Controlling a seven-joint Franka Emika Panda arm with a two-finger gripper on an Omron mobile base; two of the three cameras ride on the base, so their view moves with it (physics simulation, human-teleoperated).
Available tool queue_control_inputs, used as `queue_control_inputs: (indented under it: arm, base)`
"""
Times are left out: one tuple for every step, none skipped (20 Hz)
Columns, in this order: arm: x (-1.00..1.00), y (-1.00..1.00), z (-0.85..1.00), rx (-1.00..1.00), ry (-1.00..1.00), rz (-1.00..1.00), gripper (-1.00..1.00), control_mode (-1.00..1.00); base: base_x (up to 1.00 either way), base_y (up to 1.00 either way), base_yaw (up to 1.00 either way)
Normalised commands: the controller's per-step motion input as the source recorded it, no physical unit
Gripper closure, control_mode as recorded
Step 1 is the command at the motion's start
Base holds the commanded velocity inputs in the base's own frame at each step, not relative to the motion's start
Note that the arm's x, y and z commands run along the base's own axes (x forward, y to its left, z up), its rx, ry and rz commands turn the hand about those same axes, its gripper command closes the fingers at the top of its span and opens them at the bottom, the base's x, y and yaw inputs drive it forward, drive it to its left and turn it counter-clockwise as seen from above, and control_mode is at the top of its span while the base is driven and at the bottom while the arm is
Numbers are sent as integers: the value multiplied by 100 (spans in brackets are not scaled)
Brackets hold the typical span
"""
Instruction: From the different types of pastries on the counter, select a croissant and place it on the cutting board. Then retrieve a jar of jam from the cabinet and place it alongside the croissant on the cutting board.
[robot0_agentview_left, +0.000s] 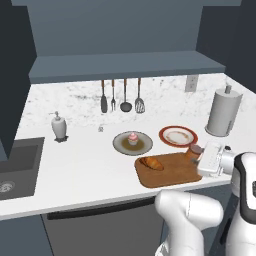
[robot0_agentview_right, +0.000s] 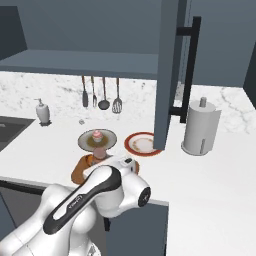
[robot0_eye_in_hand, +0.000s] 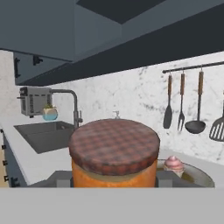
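Your arm reaches low across the counter's front edge, wrist level, with the gripper closed around the jar of jam at the right end of the cutting board. The jar is a squat orange-brown cylinder under a checked reddish lid, and left of it on the brown board lies the golden croissant. From left to right you have one soap dispenser, four hanging utensils, one pink cupcake on its plate, one red-rimmed plate and one paper-towel roll.
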Motion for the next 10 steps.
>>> queue_control_inputs:
  arm:
    - [5, 0, -36, -1, 0, 0, 100, -100]
    - [9, 0, -41, -1, 0, 0, 100, -100]
    - [9, 0, -34, 0, 0, 0, 100, -100]
    - [13, 0, -36, 0, 0, 0, 100, -100]
    - [21, 0, -21, -1, 0, 0, 100, -100]
    - [17, 0, -20, -1, 0, 0, 100, -100]
    - [27, 0, -19, -3, 0, 0, 100, -100]
    - [28, 0, -19, -3, 0, 0, 100, -100]
    - [33, 0, -5, -3, 0, 0, 100, -100]
    - [31, 0, -5, -3, 0, 0, 100, -100]
  base:
    - [0, 0, 0]
    - [0, 0, 0]
    - [0, 0, 0]
    - [0, 0, 0]
    - [0, 0, 0]
    - [0, 0, 0]
    - [0, 0, 0]
    - [0, 0, 0]
    - [0, 0, 0]
    - [0, 0, 0]
